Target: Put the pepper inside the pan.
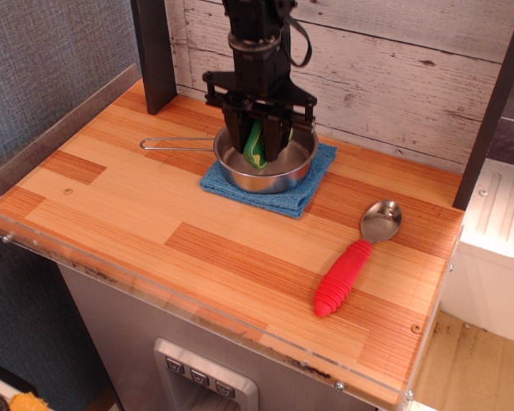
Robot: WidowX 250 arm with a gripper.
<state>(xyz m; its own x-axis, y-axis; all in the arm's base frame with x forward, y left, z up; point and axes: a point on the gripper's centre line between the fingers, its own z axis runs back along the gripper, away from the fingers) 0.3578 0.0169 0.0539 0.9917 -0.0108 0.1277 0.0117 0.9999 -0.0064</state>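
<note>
The steel pan (283,175) sits on a blue cloth (304,190) at the back of the wooden counter, its thin handle (176,143) pointing left. My black gripper (259,147) hangs straight down into the pan. It is shut on the green pepper (256,144), which stands on edge between the fingers, low inside the pan's rim. Whether the pepper touches the pan's bottom is hidden.
A spoon with a red ribbed handle (343,276) and steel bowl (382,220) lies at the right front. A dark post (152,51) stands at the back left and a plank wall (394,68) behind. The counter's clear front edge (197,312) runs along the bottom.
</note>
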